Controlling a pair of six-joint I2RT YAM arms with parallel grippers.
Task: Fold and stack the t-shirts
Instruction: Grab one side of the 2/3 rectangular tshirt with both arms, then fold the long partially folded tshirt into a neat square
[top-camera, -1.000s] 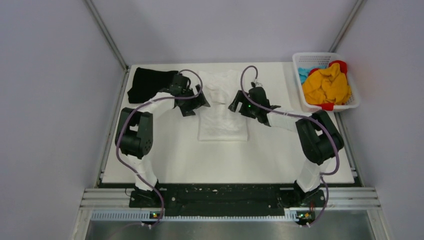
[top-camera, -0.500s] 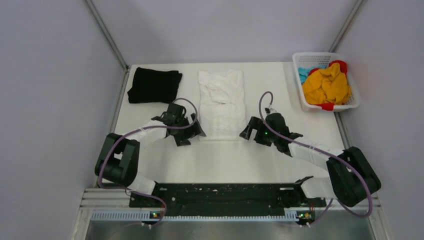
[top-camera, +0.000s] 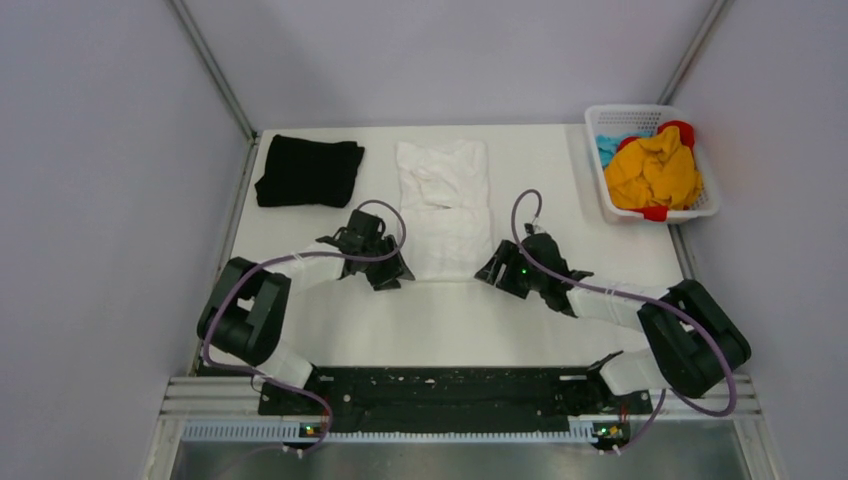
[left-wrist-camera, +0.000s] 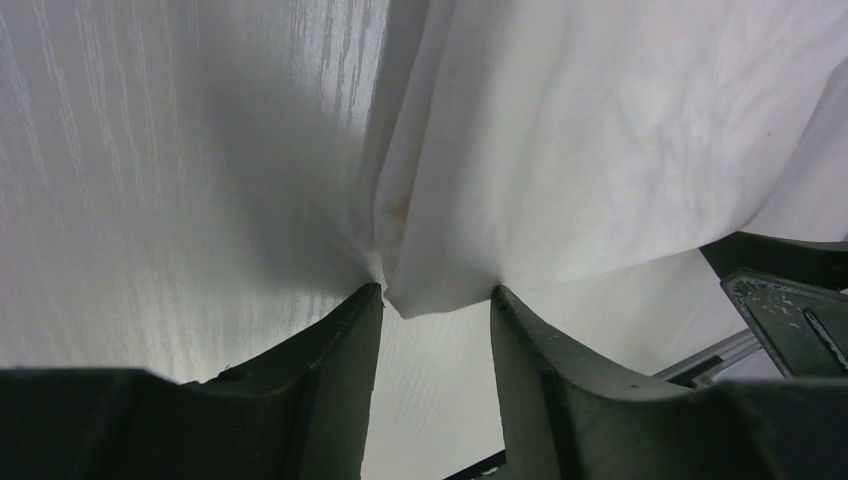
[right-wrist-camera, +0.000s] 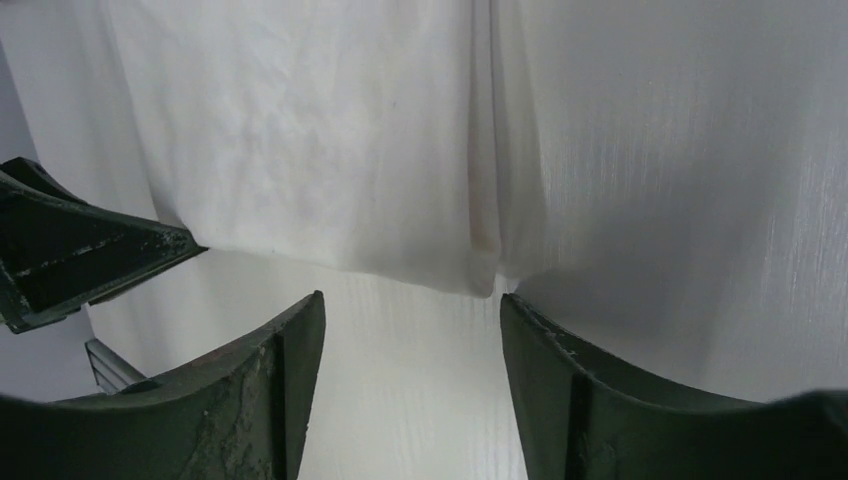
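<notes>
The white t-shirt (top-camera: 445, 205) lies flat as a long narrow strip in the middle of the table. The black t-shirt (top-camera: 308, 171) lies folded at the back left. My left gripper (top-camera: 396, 272) is low at the white shirt's near-left corner. In the left wrist view its jaws (left-wrist-camera: 436, 292) stand apart with that corner of the white shirt (left-wrist-camera: 560, 150) between the tips. My right gripper (top-camera: 493, 270) is at the near-right corner. It is open (right-wrist-camera: 411, 298), and the hem of the white shirt (right-wrist-camera: 320, 130) lies just ahead of the fingertips.
A white lattice basket (top-camera: 700, 205) with yellow, red and blue cloths stands at the back right. The table's white surface (top-camera: 450, 320) runs between the shirt's hem and the arm bases. Grey walls close in both sides.
Both arms drew back from the shirt's middle to its near hem, then edged in to the two near corners. Both pairs of jaws have narrowed.
</notes>
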